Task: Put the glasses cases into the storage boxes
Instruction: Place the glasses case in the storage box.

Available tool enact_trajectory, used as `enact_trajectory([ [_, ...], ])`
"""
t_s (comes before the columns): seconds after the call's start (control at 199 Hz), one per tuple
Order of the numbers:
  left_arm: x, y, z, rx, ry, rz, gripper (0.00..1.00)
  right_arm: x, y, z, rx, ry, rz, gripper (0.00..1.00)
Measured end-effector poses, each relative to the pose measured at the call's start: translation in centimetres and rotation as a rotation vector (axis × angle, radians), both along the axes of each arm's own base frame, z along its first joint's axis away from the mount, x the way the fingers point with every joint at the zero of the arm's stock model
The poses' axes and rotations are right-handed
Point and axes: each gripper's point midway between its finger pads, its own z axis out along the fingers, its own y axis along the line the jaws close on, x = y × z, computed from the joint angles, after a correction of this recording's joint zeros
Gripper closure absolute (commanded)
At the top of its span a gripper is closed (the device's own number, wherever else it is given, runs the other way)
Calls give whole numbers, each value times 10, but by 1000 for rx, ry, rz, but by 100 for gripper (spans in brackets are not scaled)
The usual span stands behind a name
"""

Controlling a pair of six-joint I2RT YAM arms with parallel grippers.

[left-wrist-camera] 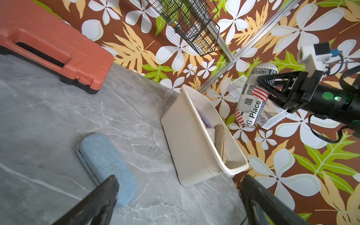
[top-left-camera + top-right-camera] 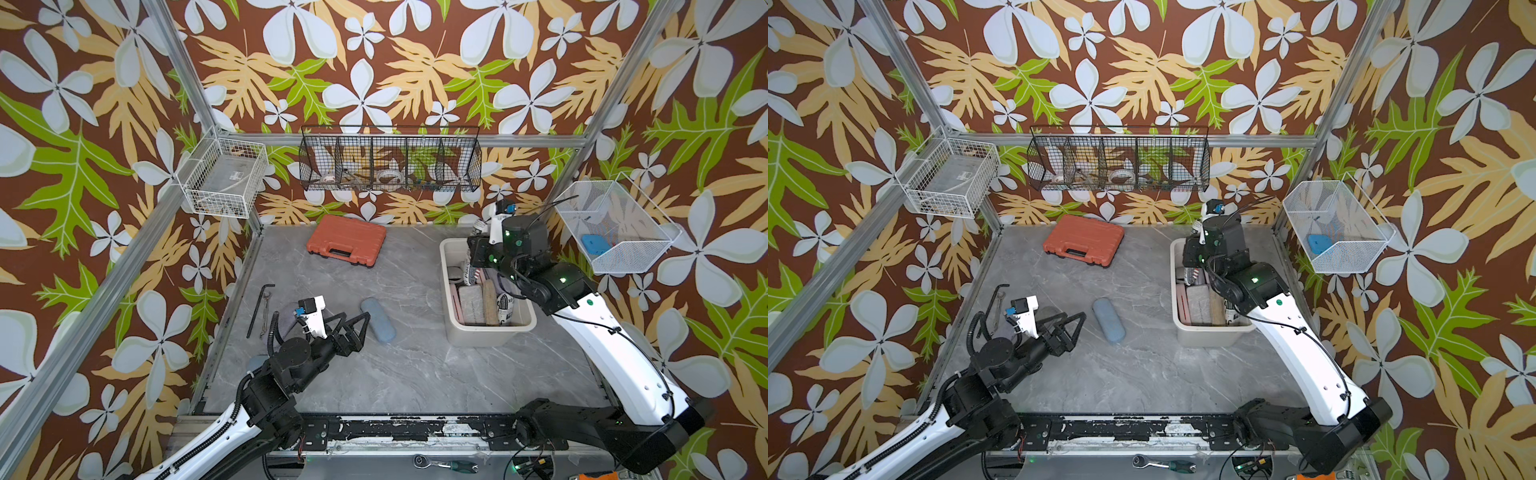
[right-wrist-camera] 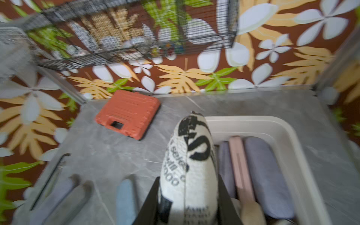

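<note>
tub (image 2: 482, 336) part hid by R arm (image 2: 602, 345) | blk basket (image 2: 390, 158) contents unclear

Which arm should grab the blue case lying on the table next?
Left. The left pincer is open right beside the blue glasses case. The right pincer is shut on the newspaper-print case above the cream tub and must drop that first.

The left arm (image 2: 266, 397) and right arm (image 2: 598, 332) show white shells, black joints, black cables and, seemingly, green lights.
</note>
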Motion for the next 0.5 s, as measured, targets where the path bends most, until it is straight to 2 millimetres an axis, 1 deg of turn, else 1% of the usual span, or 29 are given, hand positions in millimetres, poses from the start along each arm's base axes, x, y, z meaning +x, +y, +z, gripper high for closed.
enact_trajectory([
  [0.075, 1, 2, -3, 0, 10, 12, 0, -5, -28, -16, -91, 41, -72, 80],
  [0.145, 3, 1, -6, 1, 28, 19, 0, -11, -48, -33, -162, 88, -120, 80],
  [0.241, 5, 0, -11, 22, 48, 23, 0, -21, -69, -58, -236, 146, -177, 80],
  [0.502, 6, -3, -14, 31, 68, 16, 0, -40, -100, -113, -382, 242, -269, 81],
])
